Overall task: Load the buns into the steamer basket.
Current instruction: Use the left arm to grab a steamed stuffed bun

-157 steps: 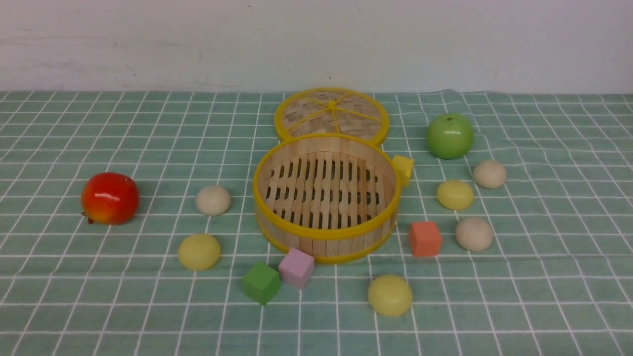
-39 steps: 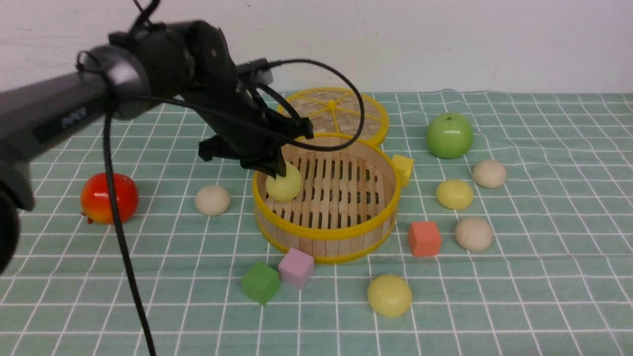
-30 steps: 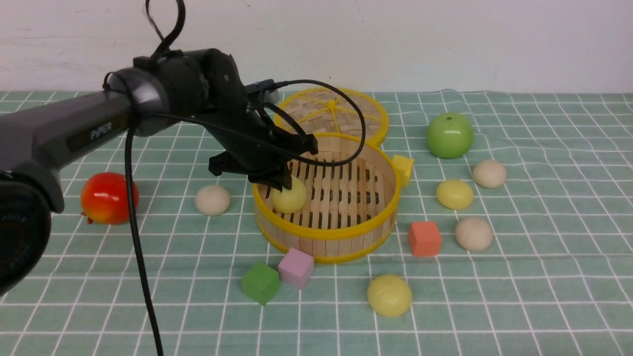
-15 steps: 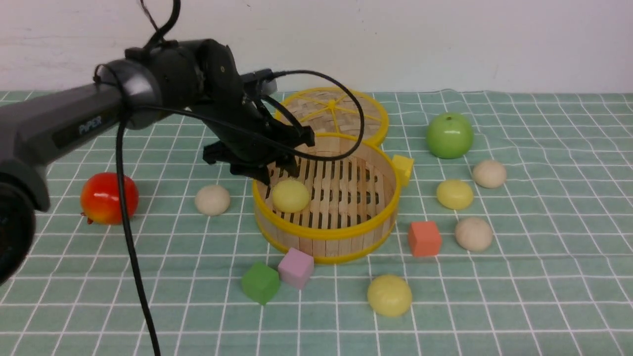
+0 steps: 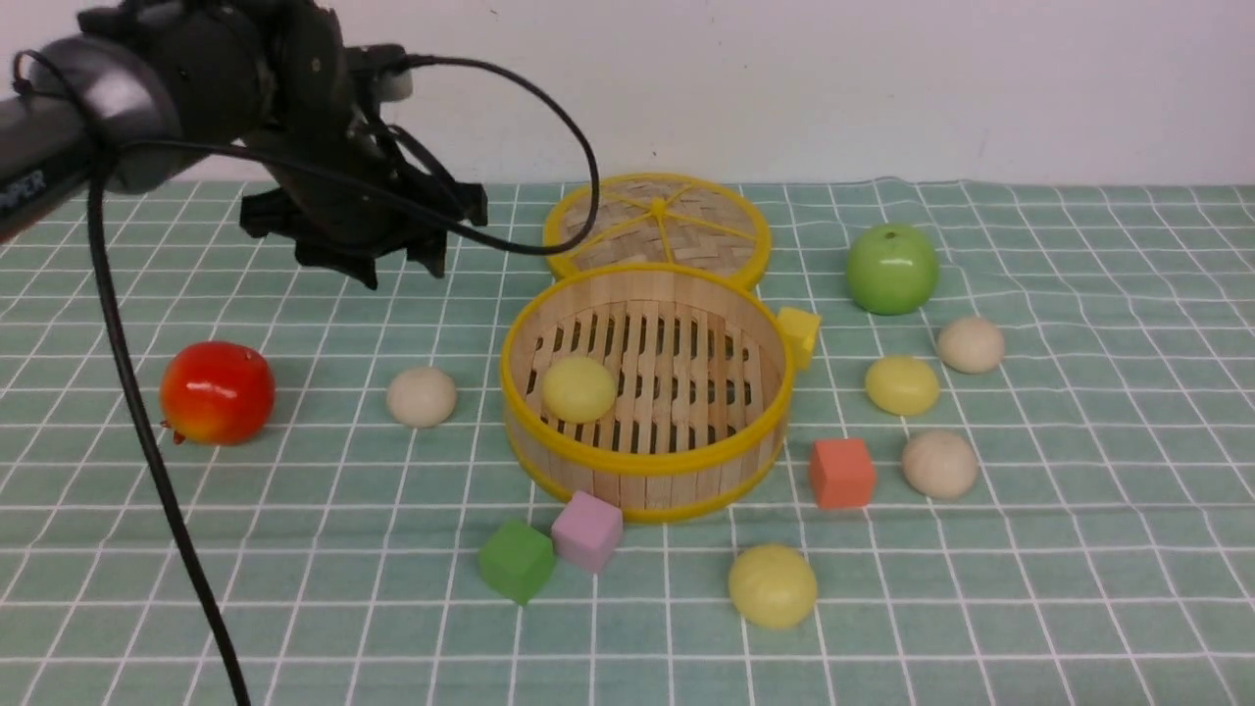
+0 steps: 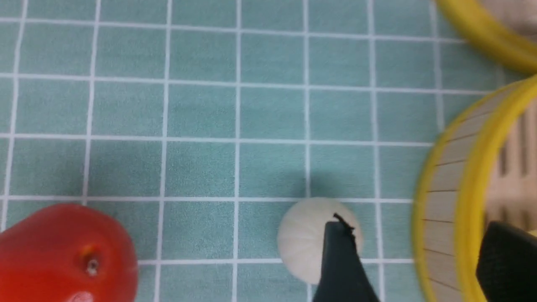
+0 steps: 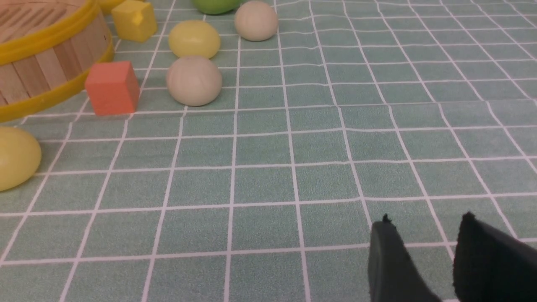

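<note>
Four cubes (image 5: pixel 586 530) crowd the steamer basket (image 5: pixel 642 459); left gripper (image 5: pixel 402 273) wide, empty, above a beige bun (image 5: pixel 422 396); right gripper (image 7: pixel 426 216) slightly parted

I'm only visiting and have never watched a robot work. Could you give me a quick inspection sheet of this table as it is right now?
Surface: green checked cloth, slightly rippled far right.
Job's things: steamer basket holds one yellow bun; five outside on the cloth: left beige bun, far beige bun, middle yellow bun, near beige bun, front yellow bun.
Clutter: woven lid behind the basket, green apple, red fruit, yellow cube, orange cube, pink cube, green cube.
Hands: left hand open, empty, above the cloth left of the basket; right hand open, empty, over bare cloth.
Cables: black cable hangs from the left arm.
Surroundings: white wall; nothing else seen.
</note>
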You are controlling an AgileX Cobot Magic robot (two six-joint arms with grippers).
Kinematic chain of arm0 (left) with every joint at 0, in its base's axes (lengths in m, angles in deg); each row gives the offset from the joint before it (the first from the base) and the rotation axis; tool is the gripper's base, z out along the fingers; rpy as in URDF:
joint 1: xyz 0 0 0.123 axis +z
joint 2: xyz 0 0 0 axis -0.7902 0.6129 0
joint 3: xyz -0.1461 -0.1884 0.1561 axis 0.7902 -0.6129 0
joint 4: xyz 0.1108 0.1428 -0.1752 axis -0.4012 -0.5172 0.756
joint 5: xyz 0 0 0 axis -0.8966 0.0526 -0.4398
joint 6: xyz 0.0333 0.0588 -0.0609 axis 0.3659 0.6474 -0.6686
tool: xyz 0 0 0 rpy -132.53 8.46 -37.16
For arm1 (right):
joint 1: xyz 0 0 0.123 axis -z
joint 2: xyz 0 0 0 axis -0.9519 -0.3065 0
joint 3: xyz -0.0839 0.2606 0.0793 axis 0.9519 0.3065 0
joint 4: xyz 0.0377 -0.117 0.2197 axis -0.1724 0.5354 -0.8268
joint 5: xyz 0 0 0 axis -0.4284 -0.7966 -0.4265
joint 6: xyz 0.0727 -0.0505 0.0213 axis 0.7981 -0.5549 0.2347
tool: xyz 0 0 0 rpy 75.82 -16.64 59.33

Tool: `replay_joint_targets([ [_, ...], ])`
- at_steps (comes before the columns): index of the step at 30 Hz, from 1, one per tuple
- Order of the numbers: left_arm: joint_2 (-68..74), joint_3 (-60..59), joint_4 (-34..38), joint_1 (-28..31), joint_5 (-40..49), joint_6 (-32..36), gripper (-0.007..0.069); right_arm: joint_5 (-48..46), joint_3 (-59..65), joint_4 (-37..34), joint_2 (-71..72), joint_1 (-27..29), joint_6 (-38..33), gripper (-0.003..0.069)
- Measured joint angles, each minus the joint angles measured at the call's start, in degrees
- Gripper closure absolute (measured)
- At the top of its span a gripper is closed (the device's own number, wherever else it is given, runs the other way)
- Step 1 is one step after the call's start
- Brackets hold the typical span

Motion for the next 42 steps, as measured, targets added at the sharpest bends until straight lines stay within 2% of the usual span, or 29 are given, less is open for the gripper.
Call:
replay_joint_targets([
  [10,5.7,-0.1,-2.5,0.0,-1.4,0.0,0.0281,0.0,0.0,0.0,0.0,0.0,0.0,0.0420],
  [29,11.1,-0.2,-2.7,0.0,-0.4,0.0,0.0288,0.0,0.0,0.0,0.0,0.0,0.0,0.0420],
  [42,11.1,-0.2,-1.6,0.0,-0.3,0.0,0.0361,0.0,0.0,0.0,0.0,0.0,0.0,0.0420],
])
